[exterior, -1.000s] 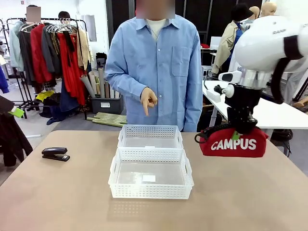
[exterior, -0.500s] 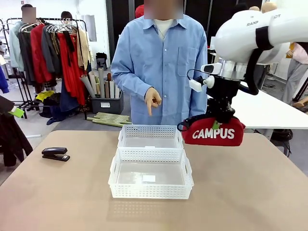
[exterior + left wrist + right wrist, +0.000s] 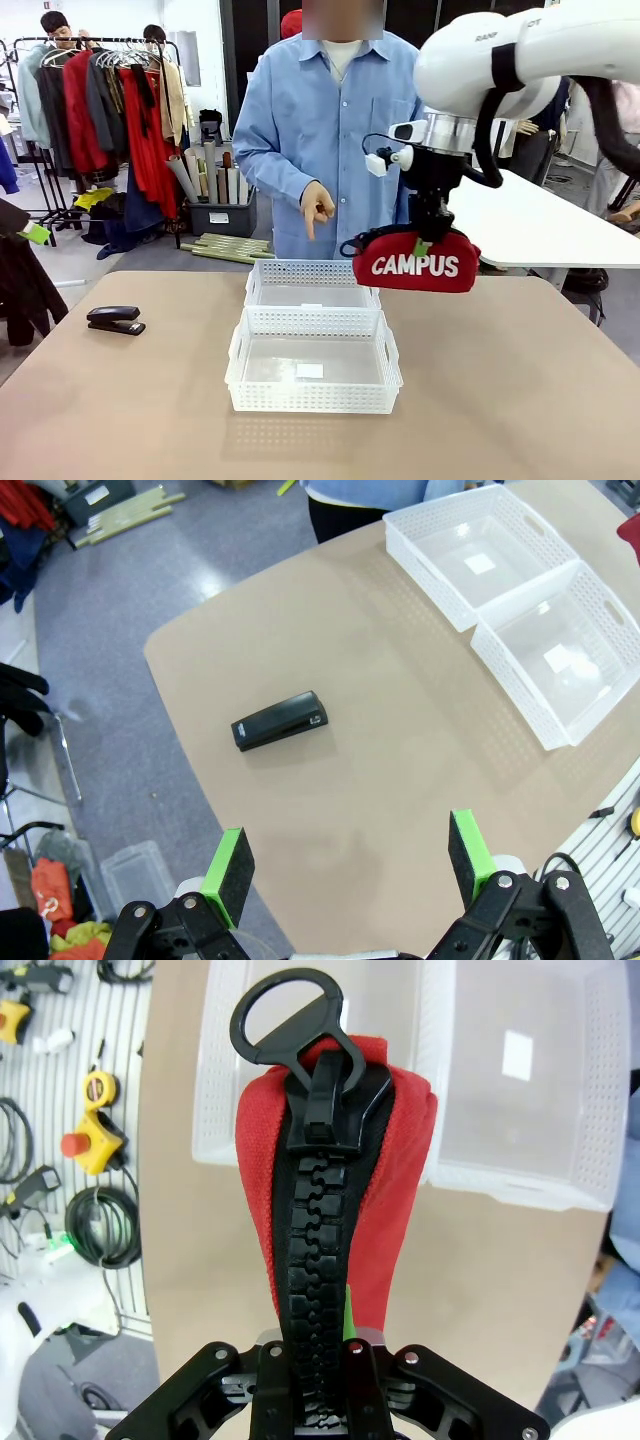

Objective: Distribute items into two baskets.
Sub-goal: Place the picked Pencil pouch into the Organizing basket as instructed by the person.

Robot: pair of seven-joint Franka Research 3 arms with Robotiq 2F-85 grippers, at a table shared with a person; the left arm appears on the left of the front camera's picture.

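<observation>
My right gripper (image 3: pixel 424 243) is shut on the top of the red "CAMPUS" pouch (image 3: pixel 415 264), which hangs in the air above the right end of the far basket (image 3: pixel 312 271). In the right wrist view the pouch (image 3: pixel 375 1210) with its black zip stands up between my fingers, both baskets below it. The near, larger basket (image 3: pixel 313 398) touches the far one; both look empty. The black stapler (image 3: pixel 115 320) lies at the table's left. My left gripper (image 3: pixel 348 865) hangs open high above the table, the stapler (image 3: pixel 281 720) well below it, baskets (image 3: pixel 500 645) off to its upper right.
A person in a blue shirt stands at the far side, one hand (image 3: pixel 317 209) raised above the far basket with a finger pointing down. A white table (image 3: pixel 530 225) sits behind on the right, a clothes rack (image 3: pixel 100 100) behind on the left.
My right arm has carried the pouch leftward from the table's right side to above the far basket's right end. The person's hand stays raised. Stapler and baskets have not moved.
</observation>
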